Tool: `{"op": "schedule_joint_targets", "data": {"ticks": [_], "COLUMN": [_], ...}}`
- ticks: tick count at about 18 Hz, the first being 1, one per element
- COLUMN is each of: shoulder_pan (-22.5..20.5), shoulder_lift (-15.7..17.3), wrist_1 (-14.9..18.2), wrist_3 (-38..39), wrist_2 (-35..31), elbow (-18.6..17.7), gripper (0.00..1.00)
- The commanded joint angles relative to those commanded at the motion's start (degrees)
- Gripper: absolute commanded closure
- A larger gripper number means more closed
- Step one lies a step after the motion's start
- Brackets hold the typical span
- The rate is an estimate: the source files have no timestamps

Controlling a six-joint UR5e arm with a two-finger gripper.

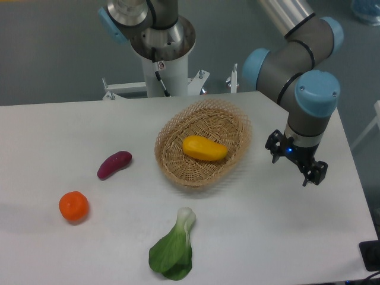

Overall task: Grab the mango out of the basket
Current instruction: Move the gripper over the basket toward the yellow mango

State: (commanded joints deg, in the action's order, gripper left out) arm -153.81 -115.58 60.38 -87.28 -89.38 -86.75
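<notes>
The mango (204, 148), glossy yellow-orange and oblong, lies in the middle of the woven tan basket (172, 159) at the table's centre. My gripper (295, 162) hangs to the right of the basket, clear of its rim and above the bare tabletop. Its black fingers (314, 172) are spread apart with nothing between them. The mango is fully in view and nothing touches it.
A purple sweet potato (114, 164) lies left of the basket, and an orange tangerine (73, 206) sits further left and nearer the front. A green bok choy (174, 248) lies in front of the basket. The robot's base (159, 53) stands behind the table.
</notes>
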Motion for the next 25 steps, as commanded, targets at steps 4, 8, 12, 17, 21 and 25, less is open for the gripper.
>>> {"op": "schedule_joint_targets", "data": {"ticks": [4, 8, 12, 17, 21, 25], "shoulder_pan": [0.0, 0.1, 0.3, 2.3, 3.0, 4.3], "shoulder_lift": [0.1, 0.0, 0.6, 1.8, 3.1, 4.0], "wrist_1": [0.0, 0.2, 0.5, 0.5, 0.0, -0.4], "wrist_3": [0.1, 0.4, 0.6, 1.8, 1.8, 1.1], "wrist_2": [-0.2, 0.0, 0.2, 0.4, 0.6, 0.5], "elbow": [-0.1, -0.2, -1.6, -3.8, -7.1, -9.7], "gripper": [0.0, 0.0, 0.0, 0.0, 0.0, 0.0]}}
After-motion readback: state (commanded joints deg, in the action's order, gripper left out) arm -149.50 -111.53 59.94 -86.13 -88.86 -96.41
